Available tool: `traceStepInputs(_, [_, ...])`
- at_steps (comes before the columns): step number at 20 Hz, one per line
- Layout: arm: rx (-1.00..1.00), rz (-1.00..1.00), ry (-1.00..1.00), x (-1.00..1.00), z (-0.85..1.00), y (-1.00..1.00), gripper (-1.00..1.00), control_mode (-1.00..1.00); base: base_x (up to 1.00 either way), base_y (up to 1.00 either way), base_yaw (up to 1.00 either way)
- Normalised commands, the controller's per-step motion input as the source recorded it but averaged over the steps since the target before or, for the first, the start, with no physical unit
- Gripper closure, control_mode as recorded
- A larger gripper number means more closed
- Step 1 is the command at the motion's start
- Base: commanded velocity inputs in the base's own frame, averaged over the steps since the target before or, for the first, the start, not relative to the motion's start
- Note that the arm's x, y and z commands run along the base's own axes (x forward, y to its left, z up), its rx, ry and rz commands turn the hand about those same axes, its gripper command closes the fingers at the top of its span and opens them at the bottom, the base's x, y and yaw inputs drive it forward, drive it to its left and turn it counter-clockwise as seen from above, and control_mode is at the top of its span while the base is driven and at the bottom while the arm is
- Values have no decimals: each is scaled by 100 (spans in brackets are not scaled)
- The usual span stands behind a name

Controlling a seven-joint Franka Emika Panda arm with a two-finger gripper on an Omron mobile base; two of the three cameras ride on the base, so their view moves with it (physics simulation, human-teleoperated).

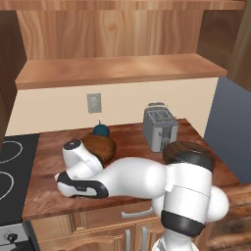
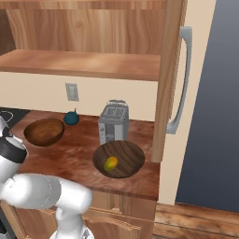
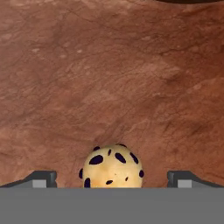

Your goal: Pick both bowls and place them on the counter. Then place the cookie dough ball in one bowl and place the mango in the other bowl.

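Note:
The cookie dough ball [image 3: 111, 166], tan with dark specks, lies on the counter [image 3: 109, 65] in the hand view. My gripper [image 3: 114, 180] is open, one fingertip on each side of the ball and well apart from it. In the left base view my hand [image 1: 78, 186] hangs low over the counter's front left, close in front of the deeper reddish-brown bowl [image 1: 100, 146], which stands empty [image 2: 44, 131]. The wider dark bowl [image 2: 126, 151] sits near the counter's right front with the yellow-green mango [image 2: 110, 163] inside it.
A silver toaster [image 1: 159, 126] stands at the back right of the counter, just behind the dark bowl. A dark teal round thing with a stem [image 1: 102, 130] sits by the back wall. A black stovetop [image 1: 12, 166] borders the counter on the left. A pale wooden shelf [image 1: 117, 68] hangs overhead.

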Motion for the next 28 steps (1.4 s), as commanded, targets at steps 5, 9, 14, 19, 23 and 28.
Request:
traceStepInputs(5, [0,-7,11,0,-8,3,-100,-100,0,0,0])
traceStepInputs(9, [0,-8,10,0,-10,6,-100,-100,0,0,0])
traceStepInputs(14, [0,-7,4,-3,-7,2,-100,-100,0,0,0])
traceStepInputs(19, [0,-7,3,-2,-11,1,-100,-100,0,0,0])
traceStepInputs(23, [0,-5,8,0,-23,1,100,-100,0,0,0])
traceStepInputs(28, [0,-2,2,-2,-12,0,100,-100,0,0,0])
